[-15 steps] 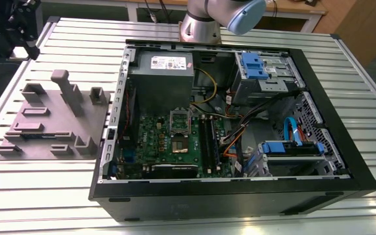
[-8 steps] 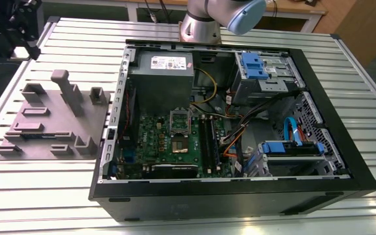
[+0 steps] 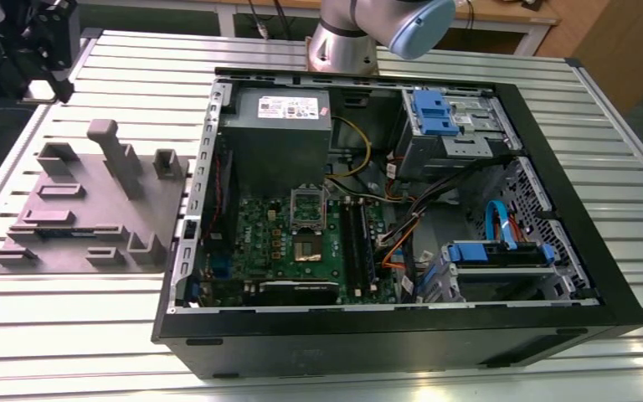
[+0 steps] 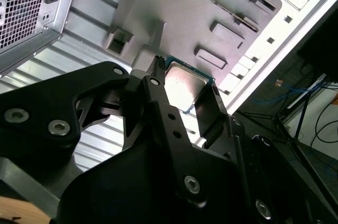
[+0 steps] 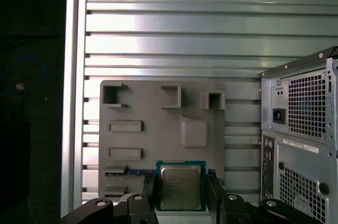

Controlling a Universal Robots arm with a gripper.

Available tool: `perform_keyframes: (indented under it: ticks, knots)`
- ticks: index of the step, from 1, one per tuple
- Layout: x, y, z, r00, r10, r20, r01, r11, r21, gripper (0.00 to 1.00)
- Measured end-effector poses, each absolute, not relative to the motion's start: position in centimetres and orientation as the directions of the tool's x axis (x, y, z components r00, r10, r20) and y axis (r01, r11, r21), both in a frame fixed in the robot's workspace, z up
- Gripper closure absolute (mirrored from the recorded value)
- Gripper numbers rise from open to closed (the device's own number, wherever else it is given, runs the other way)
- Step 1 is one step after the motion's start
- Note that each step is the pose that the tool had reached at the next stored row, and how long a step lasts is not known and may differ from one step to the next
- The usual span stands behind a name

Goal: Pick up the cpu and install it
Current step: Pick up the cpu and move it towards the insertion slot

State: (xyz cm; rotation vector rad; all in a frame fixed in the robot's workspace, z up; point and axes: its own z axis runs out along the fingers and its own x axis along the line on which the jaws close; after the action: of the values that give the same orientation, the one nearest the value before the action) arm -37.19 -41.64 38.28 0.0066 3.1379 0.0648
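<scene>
The cpu (image 5: 180, 186), a flat square chip with a shiny silver top, sits between the two black fingers (image 5: 149, 195) of my gripper (image 5: 181, 197), which is shut on it. In the second wrist view the cpu (image 4: 185, 82) is clamped by its edges in the gripper (image 4: 182, 102). It hangs well above the grey fixture tray (image 5: 158, 113). In the exterior view the gripper (image 3: 33, 50) is at the far left, beyond the tray (image 3: 76, 209). The open computer case (image 3: 400, 218) holds the green motherboard (image 3: 299, 243) with a hinged silver frame (image 3: 307, 203).
The case lies on a slatted aluminium table (image 3: 131, 75). Inside it are a grey power supply (image 3: 277, 126), blue drive brackets (image 3: 434, 113) and loose cables (image 3: 394, 243). The tray carries several raised grey holders (image 3: 115, 155). The arm's base (image 3: 350, 38) stands behind the case.
</scene>
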Motion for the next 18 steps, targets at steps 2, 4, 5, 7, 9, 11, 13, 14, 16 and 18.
perform_keyframes:
  ticks: [2,4,5,7,9,11,13,14,16,18]
  knots:
    - [-37.15,-41.64,38.27,-1.0,0.004,-0.003,0.004,0.999,0.041,0.53]
    - [-37.11,-41.64,38.27,-1.0,0.004,-0.003,0.004,0.999,0.041,0.53]
    - [-37.08,-41.64,38.27,-1.0,0.004,-0.003,0.004,0.999,0.041,0.53]
    - [-37.02,-41.64,38.27,-1.0,0.004,-0.003,0.004,0.999,0.041,0.53]
    - [-36.97,-41.64,38.27,-1.0,0.004,-0.003,0.004,0.999,0.041,0.53]
    - [-36.9,-41.64,38.27,-1.0,0.004,-0.003,0.004,0.999,0.041,0.53]
    - [-36.84,-41.64,38.27,-1.0,0.004,-0.003,0.004,0.999,0.041,0.53]
    - [-36.81,-41.64,38.27,-1.0,0.004,-0.003,0.004,0.999,0.041,0.53]
    - [-36.73,-41.64,38.27,-1.0,0.004,-0.003,0.004,0.999,0.041,0.53]
    - [-36.68,-41.64,38.27,-1.0,0.004,-0.003,0.004,0.999,0.041,0.53]
